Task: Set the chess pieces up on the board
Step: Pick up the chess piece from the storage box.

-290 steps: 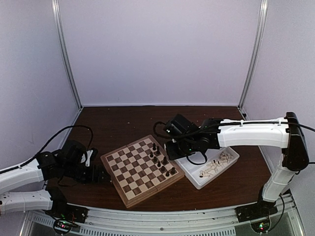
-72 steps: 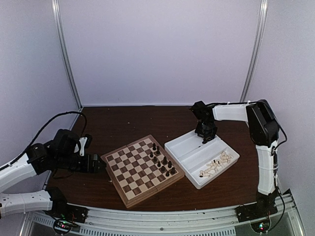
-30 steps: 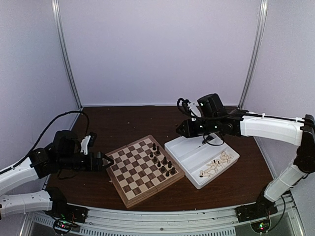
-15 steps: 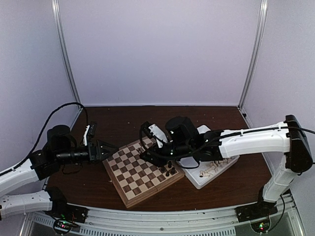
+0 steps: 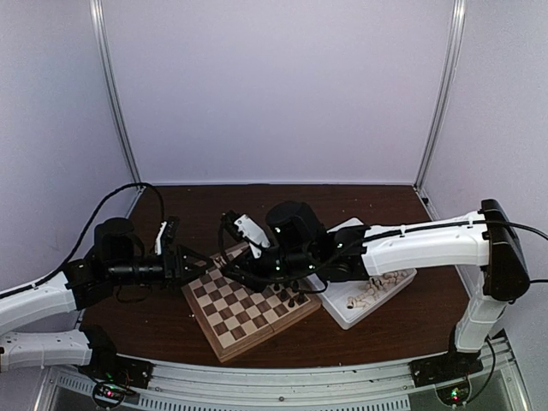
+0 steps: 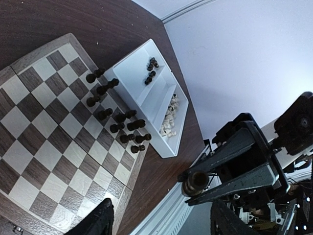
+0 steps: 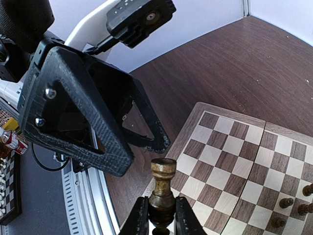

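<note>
My right gripper (image 7: 161, 218) is shut on a dark brown rook-like chess piece (image 7: 162, 188), held sideways above the board's (image 7: 222, 161) left edge. In the top view this gripper (image 5: 240, 272) hangs over the board's (image 5: 244, 321) far left part. My left gripper (image 5: 199, 257) is open and empty, just left of it, its fingers (image 7: 80, 112) close in front of the held piece. From the left wrist view, the open left gripper (image 6: 161, 223) faces the held piece (image 6: 194, 182). Several dark pieces (image 6: 117, 115) stand in two rows on the board's right side.
A white two-compartment tray (image 5: 353, 318) lies right of the board. It holds pale pieces (image 5: 378, 287) in one compartment and a few dark pieces (image 6: 151, 71) in the other. The metal rail (image 5: 282, 381) runs along the table's near edge.
My right arm has swung from the tray leftward over the board with the dark piece in its fingers. My left gripper has risen and moved right toward it.
</note>
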Controlling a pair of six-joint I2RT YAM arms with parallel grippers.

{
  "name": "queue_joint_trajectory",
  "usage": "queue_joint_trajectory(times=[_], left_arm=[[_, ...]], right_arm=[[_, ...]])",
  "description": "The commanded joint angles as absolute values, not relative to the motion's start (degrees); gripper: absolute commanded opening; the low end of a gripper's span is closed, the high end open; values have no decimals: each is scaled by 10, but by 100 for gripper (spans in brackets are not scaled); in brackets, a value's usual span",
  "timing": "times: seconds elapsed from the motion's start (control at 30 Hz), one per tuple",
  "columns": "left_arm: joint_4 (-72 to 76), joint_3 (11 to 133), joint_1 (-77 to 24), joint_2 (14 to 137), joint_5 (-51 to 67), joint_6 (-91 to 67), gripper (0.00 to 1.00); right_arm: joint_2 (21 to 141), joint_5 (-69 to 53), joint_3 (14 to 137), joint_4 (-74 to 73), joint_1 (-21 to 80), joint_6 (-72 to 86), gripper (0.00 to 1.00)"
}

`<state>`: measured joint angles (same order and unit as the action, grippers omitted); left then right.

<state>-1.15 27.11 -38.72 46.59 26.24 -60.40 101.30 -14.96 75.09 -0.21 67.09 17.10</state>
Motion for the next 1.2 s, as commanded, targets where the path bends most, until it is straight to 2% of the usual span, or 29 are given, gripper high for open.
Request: queue_joint_trajectory(times=[0.0, 0.17, 0.4, 0.57, 0.9, 1.17], left_arm=[[64, 263, -386, 467, 290, -624, 67], [59, 262, -387, 468, 291, -633, 64], [66, 260, -387, 487, 305, -641, 53], [67, 261, -387, 490, 310, -642, 37], [65, 257, -387, 492, 310, -646, 33], [67, 255, -387, 495, 308, -649, 21]], right_arm=[[1029, -143, 774, 4, 681, 156, 15], [1038, -142, 787, -10, 685, 152, 15], [1052, -151, 808, -23, 689, 146, 15], [1057, -150, 814, -25, 689, 143, 15], [1068, -161, 822, -30, 693, 141, 15], [1079, -163, 836, -45, 697, 133, 16]])
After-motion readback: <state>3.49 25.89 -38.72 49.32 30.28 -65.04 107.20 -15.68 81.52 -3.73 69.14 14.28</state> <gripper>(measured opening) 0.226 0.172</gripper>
